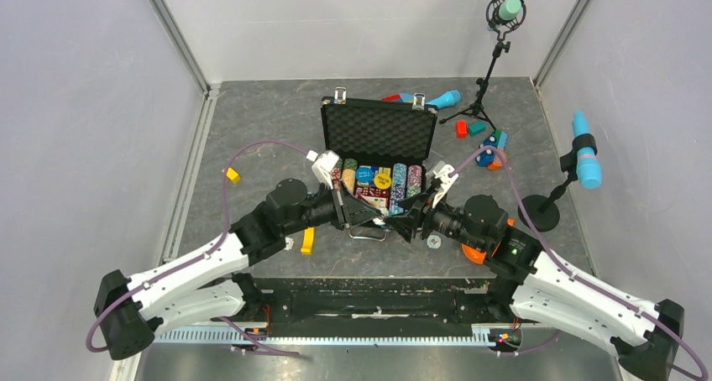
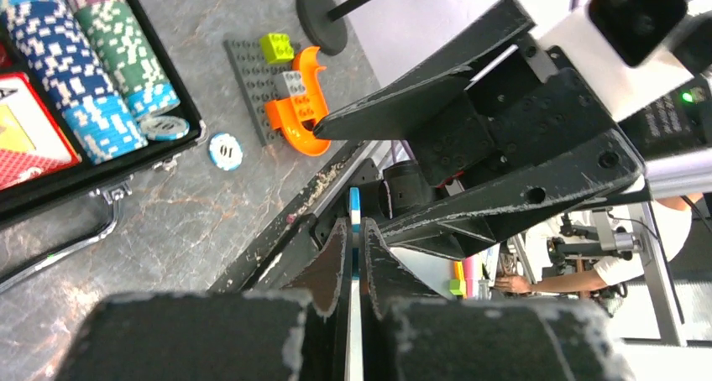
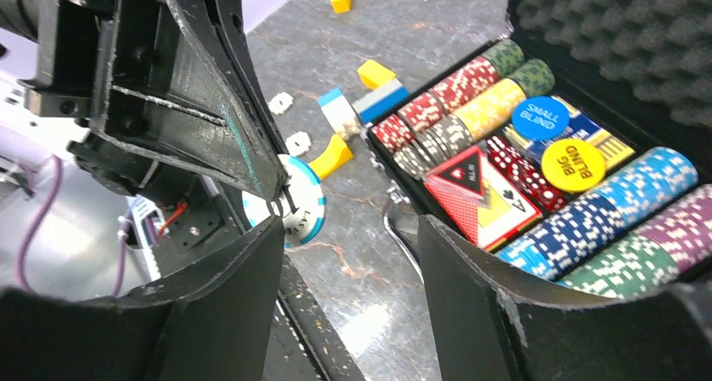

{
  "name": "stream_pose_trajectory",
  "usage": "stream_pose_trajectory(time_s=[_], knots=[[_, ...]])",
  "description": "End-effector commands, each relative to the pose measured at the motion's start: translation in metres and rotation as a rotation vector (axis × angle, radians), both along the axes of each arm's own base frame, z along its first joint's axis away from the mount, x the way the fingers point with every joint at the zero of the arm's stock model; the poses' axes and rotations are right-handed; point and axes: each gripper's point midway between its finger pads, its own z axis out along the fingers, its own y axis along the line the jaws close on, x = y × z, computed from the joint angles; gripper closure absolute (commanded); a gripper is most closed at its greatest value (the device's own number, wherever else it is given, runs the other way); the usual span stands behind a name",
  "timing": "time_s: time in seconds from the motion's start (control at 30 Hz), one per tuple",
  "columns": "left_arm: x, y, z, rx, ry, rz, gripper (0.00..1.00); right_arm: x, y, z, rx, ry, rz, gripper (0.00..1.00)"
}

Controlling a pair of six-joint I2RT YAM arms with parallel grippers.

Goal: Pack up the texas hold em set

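Likely a handover: the left gripper (image 2: pixel 354 240) is pinched edge-on around a pale-blue-and-white plastic poker chip (image 3: pixel 290 211), held just ahead of the wide-open, empty right gripper (image 3: pixel 348 226). The next move calls for closing squarely on it (the open black foam-lidded briefcase (image 1: pixel 379 131) lies just beyond both).

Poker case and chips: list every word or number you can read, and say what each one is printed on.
"SMALL BLIND": blue button in the case.
"BIG BLIND": yellow button.
"A" beside a spade: red card deck.
"10", as it seems: loose chip on the table.
Lettering on the chip held by the left gripper: partly hidden, unreadable.
Chip rows: patterns only, no text.
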Motion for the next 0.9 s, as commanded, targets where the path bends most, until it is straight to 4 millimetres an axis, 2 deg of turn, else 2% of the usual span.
stream_pose_trajectory(time_s=[0.0,0.1,0.27,0.37,0.53,0.73,0.8,0.83,0.87], knots=[[-0.012,0.0,0.04,-0.115,-0.19,-0.078,0.98,-0.009,0.011,0.035,0.151,0.016,0.054,0.39],[-0.019,0.001,0.05,-0.152,-0.224,-0.109,0.98,-0.015,0.015,0.048,0.207,0.02,0.092,0.4],[-0.027,0.003,0.057,-0.185,-0.265,-0.144,0.98,-0.021,0.019,0.061,0.263,0.024,0.14,0.48],[-0.03,0.005,0.06,-0.194,-0.292,-0.156,0.98,-0.026,0.021,0.066,0.285,0.026,0.17,0.57],[-0.03,0.008,0.063,-0.193,-0.316,-0.146,0.98,-0.028,0.02,0.07,0.297,0.022,0.185,0.86],[-0.029,0.009,0.062,-0.18,-0.321,-0.142,0.98,-0.031,0.022,0.071,0.302,0.023,0.205,0.98],[-0.028,0.009,0.062,-0.174,-0.325,-0.136,0.92,-0.031,0.022,0.07,0.301,0.025,0.205,1.0],[-0.028,0.01,0.061,-0.169,-0.324,-0.134,0.86,-0.03,0.022,0.07,0.301,0.024,0.202,1.0],[-0.027,0.01,0.061,-0.168,-0.327,-0.132,0.73,-0.03,0.022,0.07,0.3,0.024,0.203,1.0]])
